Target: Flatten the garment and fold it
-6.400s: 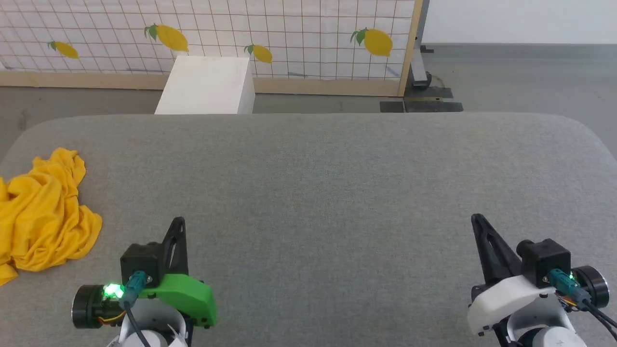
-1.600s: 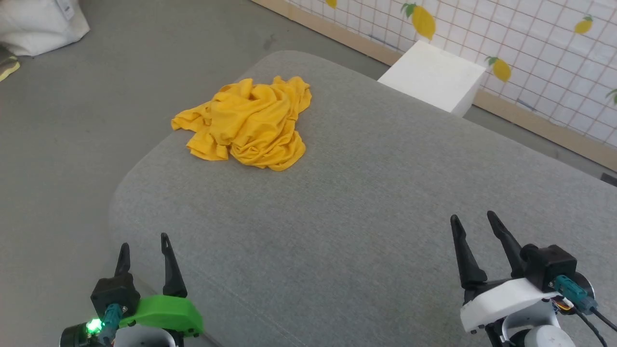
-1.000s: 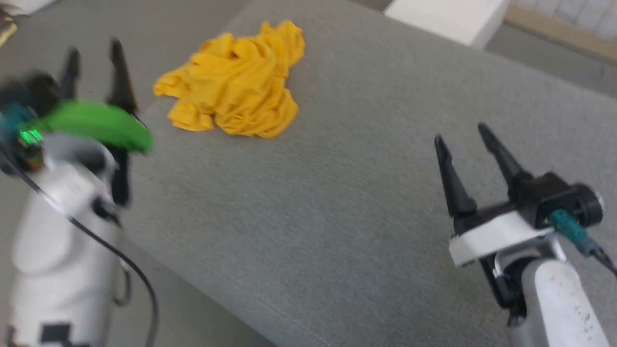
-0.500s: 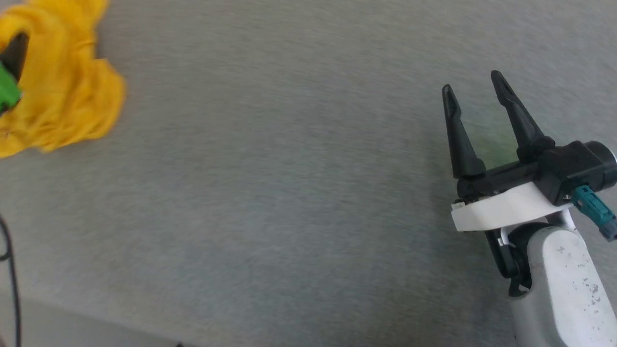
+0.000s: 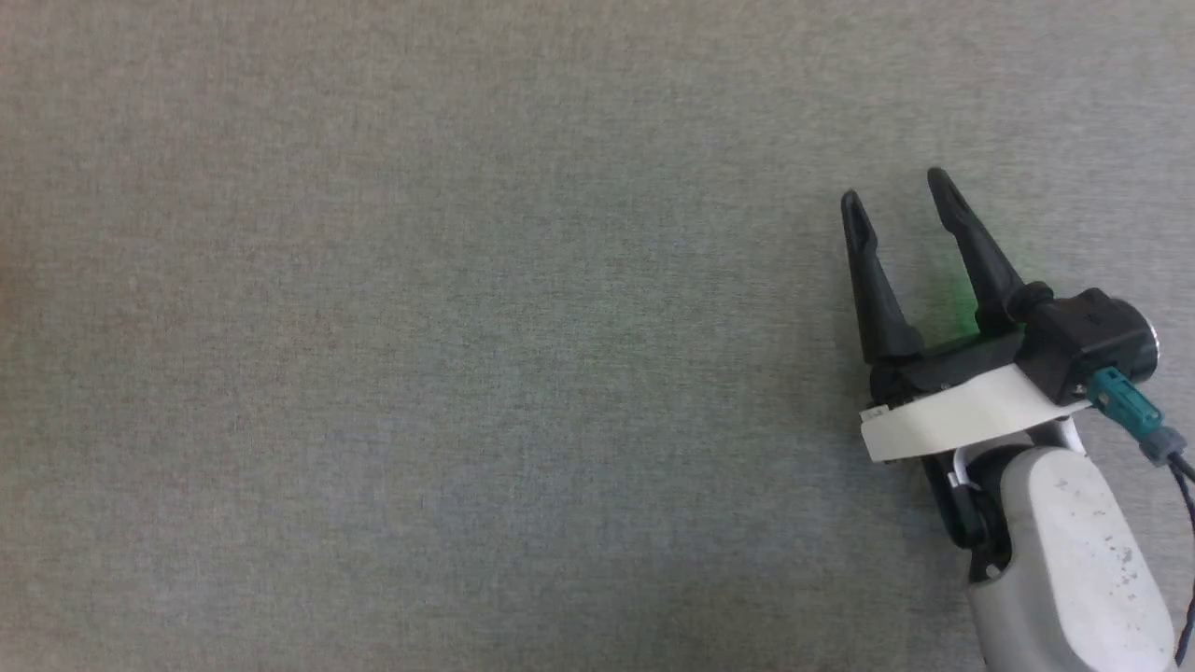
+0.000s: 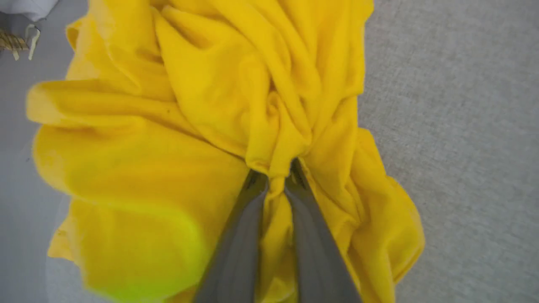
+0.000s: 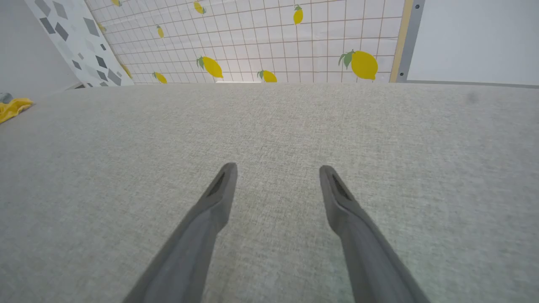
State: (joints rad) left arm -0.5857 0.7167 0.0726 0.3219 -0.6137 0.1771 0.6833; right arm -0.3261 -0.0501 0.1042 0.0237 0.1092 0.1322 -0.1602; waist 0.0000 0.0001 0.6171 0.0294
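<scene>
- The left gripper (image 6: 276, 179), with two long, smooth dark fingers (image 6: 240, 235) rising from six o'clock of its wrist view, is clamped on a raised ridge of the crumpled bright yellow cotton garment (image 6: 168, 126). The jaws stand almost together, with cloth pinched between the tips.
- The garment is a soft heap of deep folds and rolled edges, plain yellow wherever it shows. What lies inside the folds is hidden. A blurred green tint sits on the cloth toward seven o'clock, and the heap is cut off at twelve and six o'clock.
- It lies on the flat grey woven fabric surface (image 6: 463, 126), which is bare from one to five o'clock. Toward nine o'clock a smoother grey band runs beside the heap, and I cannot tell what it is.
- At eleven o'clock a soft white shape (image 6: 29, 5) and a straw-coloured scrap (image 6: 12, 40) are cropped and too blurred to name.
- The right gripper (image 5: 894, 189) hangs released over the same surface at three o'clock of the head view. Its tapered fingers are well apart on a white plastic mount, and its pale forearm is cut off at five o'clock.
- In the right wrist view, a sliver of the garment (image 7: 12, 107) shows at nine o'clock, well apart from those fingers.
- Farthest off stand a white grid-lined panel printed with yellow lemons (image 7: 252, 38) at twelve o'clock and a pale wooden post (image 7: 398, 42) at one o'clock.
</scene>
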